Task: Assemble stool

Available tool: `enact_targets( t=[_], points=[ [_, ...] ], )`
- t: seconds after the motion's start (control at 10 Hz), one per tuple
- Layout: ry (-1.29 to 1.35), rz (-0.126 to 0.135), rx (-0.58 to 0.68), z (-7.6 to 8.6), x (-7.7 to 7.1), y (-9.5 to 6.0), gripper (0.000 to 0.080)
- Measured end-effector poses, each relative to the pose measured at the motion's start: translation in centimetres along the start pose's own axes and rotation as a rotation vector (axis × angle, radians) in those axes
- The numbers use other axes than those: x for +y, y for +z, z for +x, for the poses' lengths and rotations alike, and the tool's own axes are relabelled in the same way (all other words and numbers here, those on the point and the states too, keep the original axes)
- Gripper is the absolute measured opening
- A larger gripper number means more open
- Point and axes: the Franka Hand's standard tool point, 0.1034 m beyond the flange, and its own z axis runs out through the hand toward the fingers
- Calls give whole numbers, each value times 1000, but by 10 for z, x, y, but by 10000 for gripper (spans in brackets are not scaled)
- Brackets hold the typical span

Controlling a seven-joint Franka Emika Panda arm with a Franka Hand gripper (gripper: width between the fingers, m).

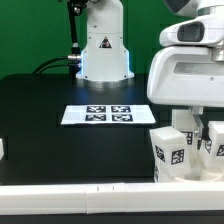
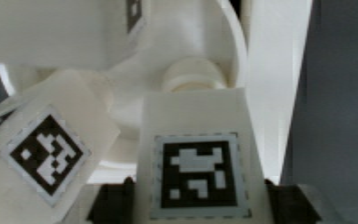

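Observation:
My gripper [image 1: 197, 138] hangs low at the exterior view's right front, among the white stool parts. In the wrist view the gripper [image 2: 197, 206] is shut on a chunky white stool leg [image 2: 197, 150], with the leg's square tag facing the camera between the dark pads [image 2: 115, 206]. The leg's far end meets a rounded socket [image 2: 190, 76] on a white part that could be the seat. A second tagged leg [image 2: 51, 150] lies right beside the held one. In the exterior view a tagged white part [image 1: 170, 152] stands by the gripper. The legs and the picture's edge hide most of the seat.
The marker board [image 1: 96, 114] lies flat mid-table on the black surface. The robot base [image 1: 104, 50] stands at the back. A white rail [image 1: 70, 196] runs along the front edge. A small white piece [image 1: 3, 150] shows at the exterior view's left edge.

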Motion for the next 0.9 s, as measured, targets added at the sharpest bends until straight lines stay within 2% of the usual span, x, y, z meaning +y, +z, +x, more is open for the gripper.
enact_targets(
  t=[0.3, 0.4, 0.5, 0.6, 0.7, 0.9],
  points=[
    [0, 0, 0, 0, 0, 0, 343],
    [-1, -3, -12, -1, 1, 1, 514],
    [8, -4, -31, 3, 2, -3, 625],
    [26, 6, -17, 16, 2, -12, 625],
    [37, 8, -33, 21, 1, -16, 642],
    [57, 2, -132, 20, -6, -14, 648]
  ],
)
